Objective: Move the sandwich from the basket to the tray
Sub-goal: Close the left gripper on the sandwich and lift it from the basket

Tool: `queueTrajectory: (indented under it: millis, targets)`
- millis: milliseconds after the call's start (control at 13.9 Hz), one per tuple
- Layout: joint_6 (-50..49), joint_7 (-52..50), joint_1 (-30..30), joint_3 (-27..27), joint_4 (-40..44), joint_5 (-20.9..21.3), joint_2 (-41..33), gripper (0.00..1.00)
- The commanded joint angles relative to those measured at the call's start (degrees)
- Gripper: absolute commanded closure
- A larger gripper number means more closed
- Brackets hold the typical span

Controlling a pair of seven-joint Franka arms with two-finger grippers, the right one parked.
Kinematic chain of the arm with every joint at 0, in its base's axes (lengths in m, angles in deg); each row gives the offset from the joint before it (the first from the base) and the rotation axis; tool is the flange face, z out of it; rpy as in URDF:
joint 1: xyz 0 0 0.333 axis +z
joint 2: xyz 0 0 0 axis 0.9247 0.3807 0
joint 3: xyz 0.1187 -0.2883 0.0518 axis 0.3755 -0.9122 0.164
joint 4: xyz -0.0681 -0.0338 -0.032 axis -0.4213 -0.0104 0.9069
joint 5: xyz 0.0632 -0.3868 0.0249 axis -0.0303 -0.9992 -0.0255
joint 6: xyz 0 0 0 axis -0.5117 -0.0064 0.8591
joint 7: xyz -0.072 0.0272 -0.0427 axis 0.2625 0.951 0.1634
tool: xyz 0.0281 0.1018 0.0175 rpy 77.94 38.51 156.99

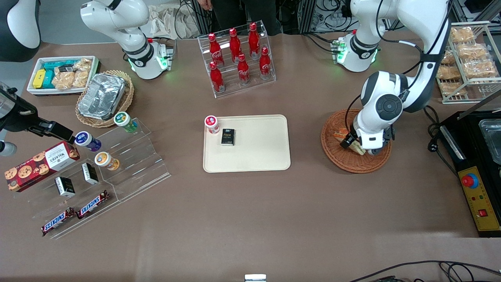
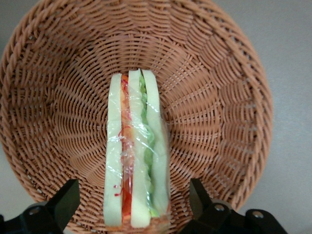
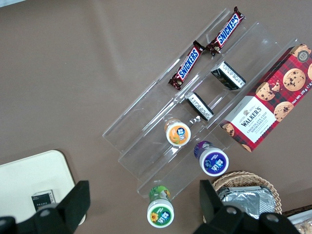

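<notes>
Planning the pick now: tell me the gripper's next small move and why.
Probably lower toward the sandwich. The gripper is above the basket, open, with one finger on each side of the upright wedge and gaps still showing. Once gripped, it can lift toward the tray.

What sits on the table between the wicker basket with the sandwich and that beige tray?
Nothing: the front view shows bare brown table between the basket and the tray. The gripper hangs open above the sandwich.
</notes>
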Motion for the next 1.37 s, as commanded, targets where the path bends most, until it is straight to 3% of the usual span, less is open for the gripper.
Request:
queueTrajectory:
  millis: [0, 144, 216, 503, 575, 935, 1294]
  targets:
    - [6.09, -1.42, 0.02, 0.18, -4.96, 1.24, -0.91, 0.00]
    - [7.43, -1.33, 0.02, 0.88, -5.06, 1.42, 0.23, 0.02]
    - [7.87, -1.41, -0.07, 1.23, -5.06, 2.64, 0.33, 0.11]
    - [9.01, -1.33, 0.02, 1.41, -4.45, 3.70, 1.47, 0.78]
    - [9.10, -1.33, 0.02, 1.41, -4.27, 3.71, 1.38, 1.00]
    - [4.56, -0.01, -0.07, 1.15, 0.63, 3.79, -3.26, 1.00]
    - [-28.21, 12.28, -1.56, 0.71, 23.47, 2.74, -4.95, 1.00]
